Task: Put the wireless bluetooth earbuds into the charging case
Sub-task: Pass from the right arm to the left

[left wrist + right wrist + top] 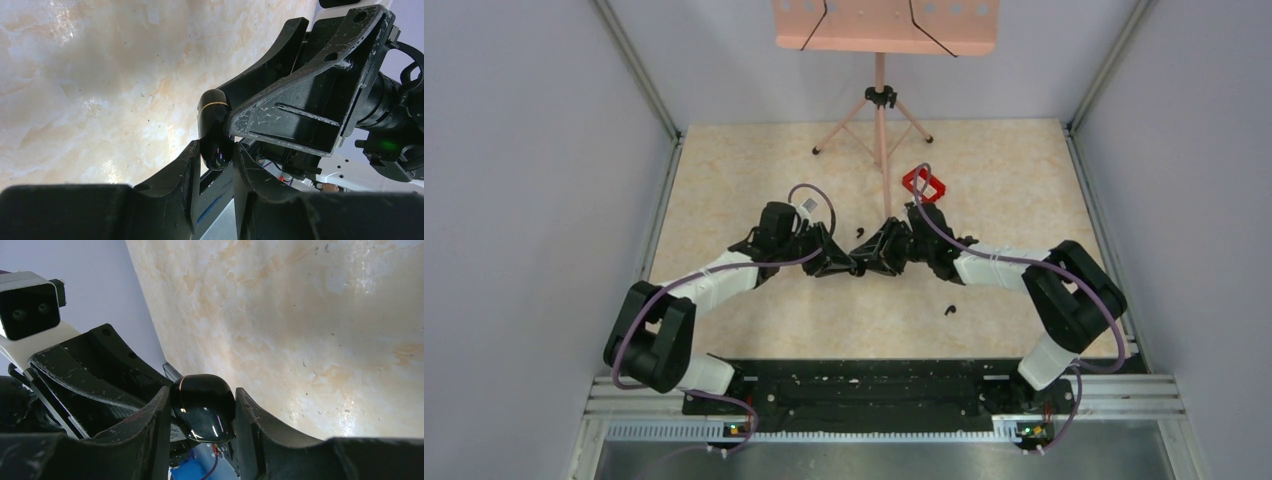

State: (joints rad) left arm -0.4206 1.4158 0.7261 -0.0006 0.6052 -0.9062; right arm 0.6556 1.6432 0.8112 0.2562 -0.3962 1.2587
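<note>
Both arms reach inward and meet above the middle of the bench [754,180].

1. Left end effector [216,161]: closed on the charging case [214,120]. In the left wrist view its two fingers clamp the lower end of the case, one on each side.
2. Right end effector [202,416]: also closed on the charging case. In the right wrist view the case sits between both fingers [252,425] and touches each of them.
3. Charging case: held off the bench between the two opposed end effectors. A thin bright seam line runs around the glossy black shell, and no pale interior shows (the lid appears shut).
4. First earbud [862,232]: lies on the bench just beyond the meeting point of the end effectors, on the far side.
5. Second earbud [949,309]: lies on the bench nearer the arm bases, to the right of centre and on the near side of the right forearm.
6. Red tray [924,183]: rests on the bench, far of the right end effector and just right of a music stand [881,100].

Neither earbud touches the case or an end effector.
</note>
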